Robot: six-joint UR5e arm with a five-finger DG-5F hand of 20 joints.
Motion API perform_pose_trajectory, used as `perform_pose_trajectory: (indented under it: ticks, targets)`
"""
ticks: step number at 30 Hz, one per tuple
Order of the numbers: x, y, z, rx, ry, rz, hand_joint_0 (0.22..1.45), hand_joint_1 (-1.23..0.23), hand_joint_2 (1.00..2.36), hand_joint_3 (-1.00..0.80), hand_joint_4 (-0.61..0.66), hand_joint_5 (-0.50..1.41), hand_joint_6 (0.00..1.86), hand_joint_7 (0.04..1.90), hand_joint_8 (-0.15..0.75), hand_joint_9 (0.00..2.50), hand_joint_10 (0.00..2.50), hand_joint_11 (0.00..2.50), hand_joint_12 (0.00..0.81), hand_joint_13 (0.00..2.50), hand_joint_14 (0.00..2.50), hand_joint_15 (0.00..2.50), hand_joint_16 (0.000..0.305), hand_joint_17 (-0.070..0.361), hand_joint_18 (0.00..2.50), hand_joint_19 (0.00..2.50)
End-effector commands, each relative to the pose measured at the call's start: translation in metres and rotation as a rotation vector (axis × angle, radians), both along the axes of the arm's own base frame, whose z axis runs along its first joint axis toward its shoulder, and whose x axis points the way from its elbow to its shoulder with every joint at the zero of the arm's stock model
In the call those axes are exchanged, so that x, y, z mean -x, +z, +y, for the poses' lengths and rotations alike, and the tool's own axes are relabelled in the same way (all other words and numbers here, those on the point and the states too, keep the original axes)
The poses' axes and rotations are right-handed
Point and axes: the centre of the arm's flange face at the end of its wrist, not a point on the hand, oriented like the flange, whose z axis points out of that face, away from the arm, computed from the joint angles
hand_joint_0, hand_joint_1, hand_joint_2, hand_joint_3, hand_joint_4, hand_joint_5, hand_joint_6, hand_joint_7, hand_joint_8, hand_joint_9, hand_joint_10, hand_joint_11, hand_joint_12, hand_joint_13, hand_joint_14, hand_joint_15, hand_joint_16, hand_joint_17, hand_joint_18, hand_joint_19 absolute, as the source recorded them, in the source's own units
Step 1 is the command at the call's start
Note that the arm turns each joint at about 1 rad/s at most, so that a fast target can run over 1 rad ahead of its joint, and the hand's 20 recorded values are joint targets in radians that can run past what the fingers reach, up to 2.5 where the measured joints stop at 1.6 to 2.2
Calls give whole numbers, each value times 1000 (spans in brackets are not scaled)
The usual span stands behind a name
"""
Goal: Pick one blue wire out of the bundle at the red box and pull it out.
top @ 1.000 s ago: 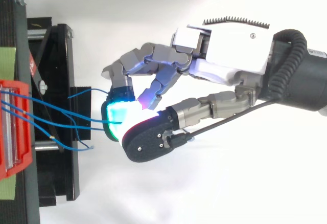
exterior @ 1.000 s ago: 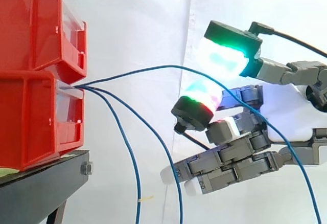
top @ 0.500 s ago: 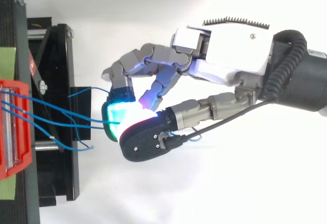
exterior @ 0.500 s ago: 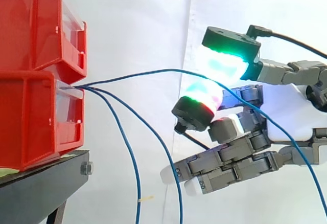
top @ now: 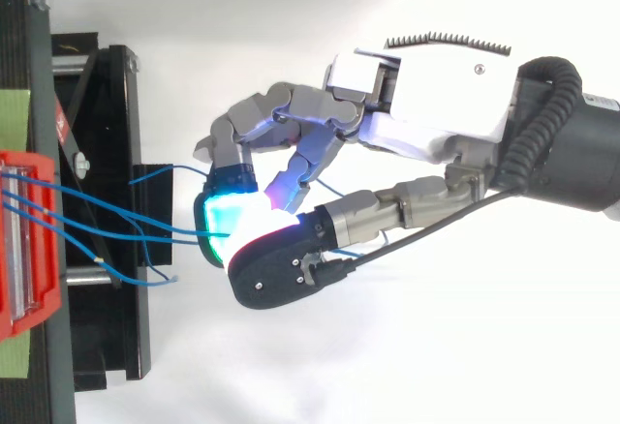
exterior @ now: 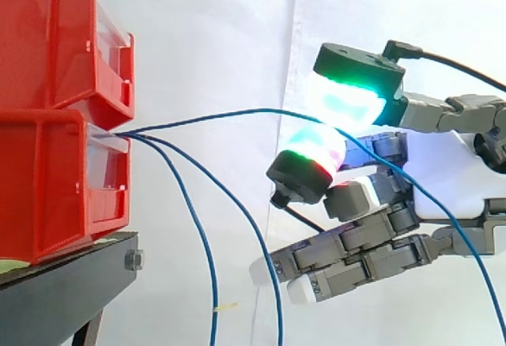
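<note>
Now we see the grey-and-white robot hand (exterior: pixel 451 174) coming in from the right, its two glowing fingertip pads (exterior: pixel 345 97) pinching one thin blue wire (exterior: pixel 237 112) between them; the other fingers curl loosely underneath, holding nothing; that wire arcs out from the front of the lower red plastic bin (exterior: pixel 47 192), well left of the hand, then runs on across the palm and down; two more blue wires (exterior: pixel 203 243) droop from the same spot, above the black stand (exterior: pixel 63 295).
</note>
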Motion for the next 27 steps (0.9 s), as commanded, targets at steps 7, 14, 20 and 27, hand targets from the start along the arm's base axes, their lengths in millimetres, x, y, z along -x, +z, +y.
perform_pose_trajectory:
  ticks: [7,14,20,27]
  targets:
    - [0,0,0,0,0,0,641,-794,1017,-239,55,-91,854,1301,257,1103,28,931,400,391,9,223,52,118,329,255]
    - [0,0,1,0,1,0,642,-791,1016,-248,38,-92,859,1283,249,861,22,680,385,401,8,193,52,117,358,226]
    - [0,0,0,0,0,0,645,-793,1015,-260,8,-93,857,1262,237,664,16,462,370,332,7,165,53,118,303,189]
    - [0,0,0,0,0,0,645,-792,1014,-275,-21,-93,852,1240,229,560,13,358,361,209,5,112,56,127,144,87]
